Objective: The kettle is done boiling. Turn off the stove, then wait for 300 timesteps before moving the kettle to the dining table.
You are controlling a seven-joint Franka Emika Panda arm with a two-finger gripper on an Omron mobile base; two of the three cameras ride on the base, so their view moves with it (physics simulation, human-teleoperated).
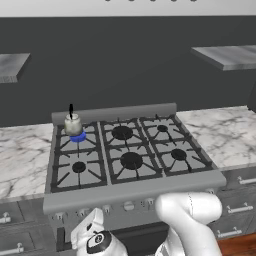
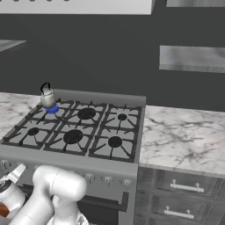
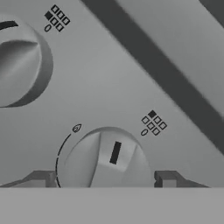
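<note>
Now open gripper (image 3: 105,177) straddling stove (image 1: 131,192) front knob (image 3: 106,157); kettle (image 1: 73,125) on back-left burner, blue flame (image 1: 78,137) underneath.

We see a glossy white arm (image 1: 192,220) built of thick rounded links, with a dark round joint cap ringed in grey. Behind the tool (image 3: 105,179), our white wrist housing bulges smoothly. The tool ends in two small dark grey, blocky fingertips (image 3: 166,178).

claw (image 3: 105,179): spread, straddling knob (image 3: 105,159) | second knob (image 3: 17,63): upper left
</note>
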